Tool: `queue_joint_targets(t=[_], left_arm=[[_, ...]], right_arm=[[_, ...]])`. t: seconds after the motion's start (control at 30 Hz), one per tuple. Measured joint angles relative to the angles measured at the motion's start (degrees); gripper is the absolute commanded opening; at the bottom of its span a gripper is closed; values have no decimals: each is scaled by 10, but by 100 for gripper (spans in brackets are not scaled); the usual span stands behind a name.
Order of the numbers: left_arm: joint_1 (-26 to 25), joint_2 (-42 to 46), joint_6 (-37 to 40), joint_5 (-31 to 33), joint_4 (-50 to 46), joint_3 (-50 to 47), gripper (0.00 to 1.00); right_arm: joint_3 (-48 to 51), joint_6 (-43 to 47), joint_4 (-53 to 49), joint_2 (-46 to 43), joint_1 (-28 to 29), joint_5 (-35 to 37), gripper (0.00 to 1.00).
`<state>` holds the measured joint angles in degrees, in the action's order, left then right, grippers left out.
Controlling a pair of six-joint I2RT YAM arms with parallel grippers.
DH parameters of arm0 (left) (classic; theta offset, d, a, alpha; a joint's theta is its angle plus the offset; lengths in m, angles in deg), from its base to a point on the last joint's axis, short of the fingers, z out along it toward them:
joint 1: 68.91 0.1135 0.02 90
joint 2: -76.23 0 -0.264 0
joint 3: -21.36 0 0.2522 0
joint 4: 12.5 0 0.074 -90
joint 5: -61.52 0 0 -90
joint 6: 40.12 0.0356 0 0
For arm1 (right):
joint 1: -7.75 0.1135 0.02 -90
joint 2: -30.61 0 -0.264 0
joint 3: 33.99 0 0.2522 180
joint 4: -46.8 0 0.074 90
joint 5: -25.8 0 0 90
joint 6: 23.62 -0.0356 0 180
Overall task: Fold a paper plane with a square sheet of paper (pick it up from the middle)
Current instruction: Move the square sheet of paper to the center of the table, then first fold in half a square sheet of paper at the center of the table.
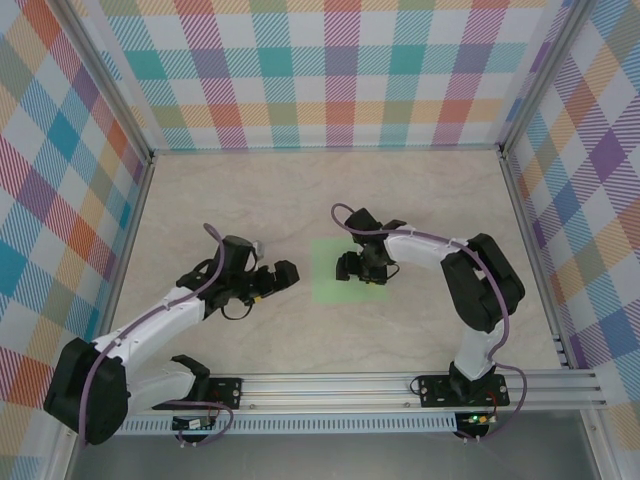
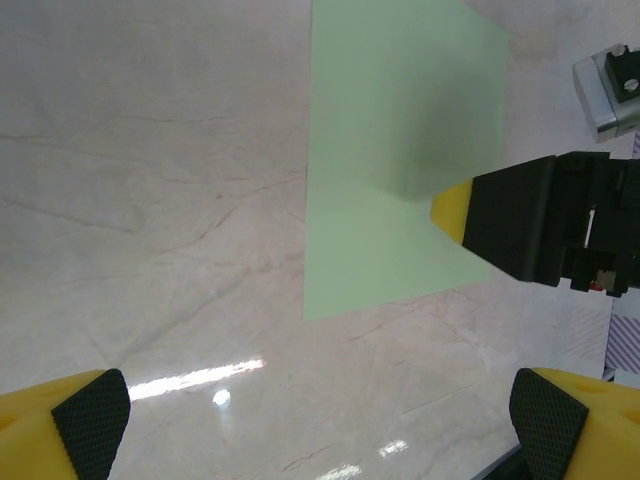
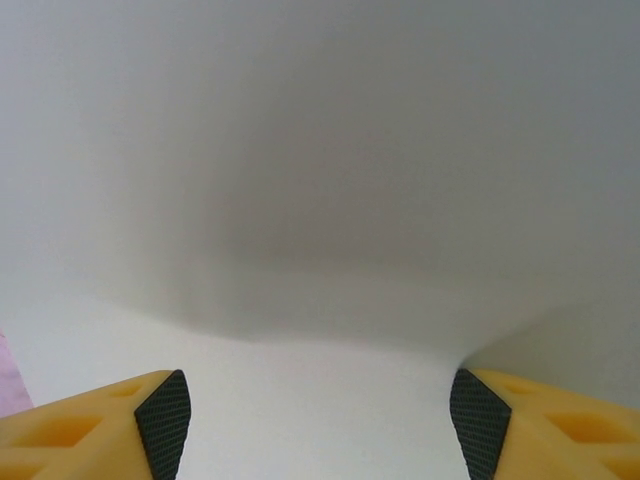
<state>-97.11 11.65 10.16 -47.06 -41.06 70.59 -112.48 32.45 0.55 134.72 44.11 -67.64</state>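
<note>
Square sheet of paper [image 1: 330, 287] beneath the parted right gripper [image 3: 320, 420].
Smooth, flat, pale-green; left gripper [image 2: 320, 425] is held parted beside it.

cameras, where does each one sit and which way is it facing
Top external: fixed above and behind the arms, looking down on the table; shows the left gripper and the right gripper over the sheet.
Left wrist: on the left arm, looking across the table at the sheet; its own open fingers show at the bottom corners.
Right wrist: low, facing a pale surface, likely the sheet; its own open fingers show below.
Shared: top external and left wrist both show the sheet and the right gripper.
</note>
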Motion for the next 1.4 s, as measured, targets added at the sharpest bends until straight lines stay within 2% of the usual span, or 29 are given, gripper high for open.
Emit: queue_joint_targets(t=[0.13,0.3,0.5,0.63,0.9,1.4], left_arm=[[-4,-9,-6,25,23,3,100],[-4,-7,-6,62,31,3,100],[-4,21,-6,97,50,-5,100],[-4,9,-6,90,68,-6,100],[-4,-87,-3,43,80,19,100],[-4,-91,-3,40,90,27,100]], right_arm=[[-12,19,-24,-4,0,0,84],[-49,9,-63,-28,14,31,100],[-134,-47,-123,-9,38,104,100],[-176,-68,-149,40,43,123,100],[-240,-76,-189,136,44,140,100],[-279,-66,-205,188,44,141,100]])
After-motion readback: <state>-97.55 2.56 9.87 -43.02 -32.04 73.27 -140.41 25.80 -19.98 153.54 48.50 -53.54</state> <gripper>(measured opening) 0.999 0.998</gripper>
